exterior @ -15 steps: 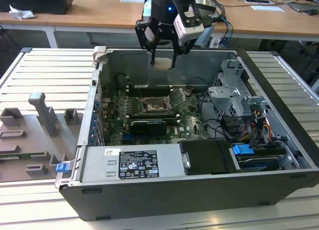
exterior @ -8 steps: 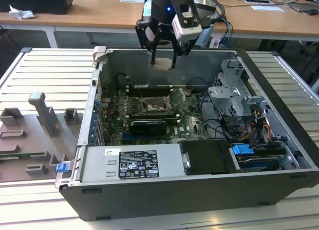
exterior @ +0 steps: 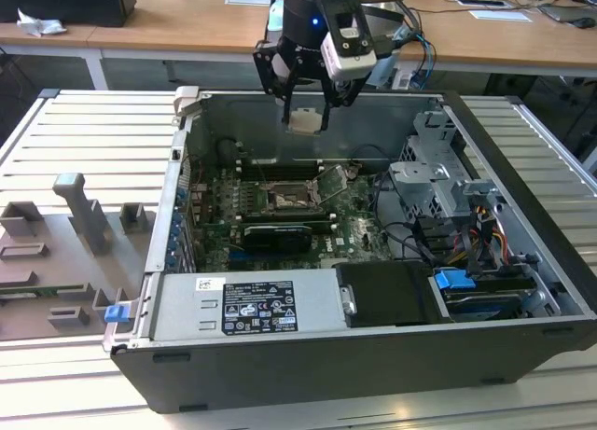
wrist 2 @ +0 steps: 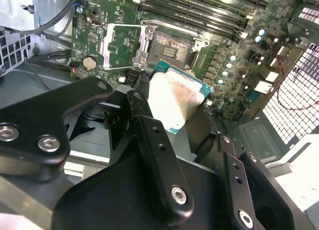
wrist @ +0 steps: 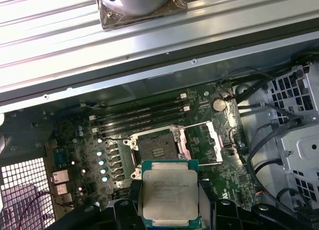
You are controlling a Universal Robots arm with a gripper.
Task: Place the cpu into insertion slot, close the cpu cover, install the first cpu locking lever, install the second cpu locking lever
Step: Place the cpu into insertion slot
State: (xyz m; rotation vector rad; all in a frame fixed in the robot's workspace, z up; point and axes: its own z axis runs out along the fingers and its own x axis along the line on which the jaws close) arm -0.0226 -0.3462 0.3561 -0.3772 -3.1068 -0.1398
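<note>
My gripper (exterior: 306, 111) hangs above the open computer case, shut on the cpu (exterior: 305, 121), a pale silvery square chip seen close up in both wrist views (wrist 2: 174, 98) (wrist: 169, 192). Its black fingers (wrist 2: 149, 135) press on the chip's opposite edges. Below, on the green board, lies the insertion slot (exterior: 284, 199) (wrist 2: 169, 50) (wrist: 155, 149), a dark square socket with a metal rim and nothing in it. Beside the socket the cpu cover (exterior: 334, 180) (wrist 2: 122, 48) (wrist: 202, 142) stands flipped open. The chip is held well above the socket and apart from it.
Long black memory slots (exterior: 280, 164) run behind the socket and a black graphics card (exterior: 275, 236) lies in front. A grey power supply (exterior: 242, 304) fills the case's near side. A drive cage (exterior: 438, 169) and cables sit at the exterior view's right. A grey fixture tray (exterior: 65, 253) lies outside.
</note>
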